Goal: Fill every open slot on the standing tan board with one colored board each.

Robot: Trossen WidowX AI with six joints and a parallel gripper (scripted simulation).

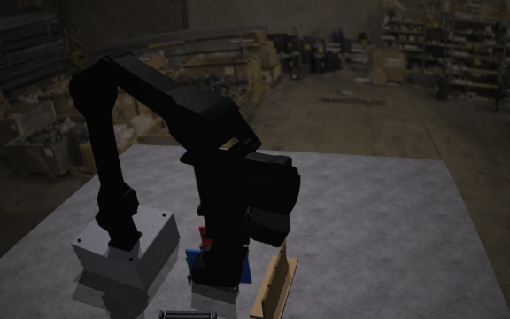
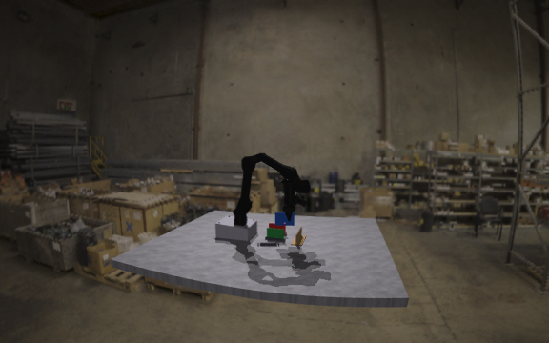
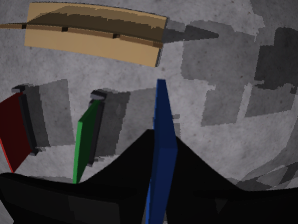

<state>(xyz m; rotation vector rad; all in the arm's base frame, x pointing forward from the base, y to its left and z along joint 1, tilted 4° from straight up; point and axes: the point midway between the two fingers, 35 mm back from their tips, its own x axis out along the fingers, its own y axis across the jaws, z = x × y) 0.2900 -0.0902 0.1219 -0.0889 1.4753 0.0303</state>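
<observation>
My hand point(image 1: 219, 276) point(image 2: 288, 219) point(image 3: 157, 137) is closed down to a narrow gap on the blue board point(image 1: 247, 271) point(image 2: 281, 218) point(image 3: 165, 150), which I have upright between the fingers and raised above the desk point(image 1: 376, 221) point(image 2: 334, 276) point(image 3: 225, 65). In my wrist view, the green board point(image 2: 275, 233) point(image 3: 86, 142) stands to the left of it, in a dark holder point(image 3: 98, 130). Farther left is the red board point(image 1: 203, 237) point(image 2: 276, 227) point(image 3: 14, 132), standing in a holder of its own point(image 3: 28, 125). The third holder point(image 1: 188, 313) point(image 2: 268, 244) shows in my top view at the bottom edge, open and with no board in it. Beyond the hand stands the tan board point(image 1: 275, 283) point(image 2: 299, 235) point(image 3: 92, 30), upright along a flat tan base point(image 1: 290, 269) point(image 3: 95, 47). I make out three notches along its top edge, all open. The blue board is apart from it.
</observation>
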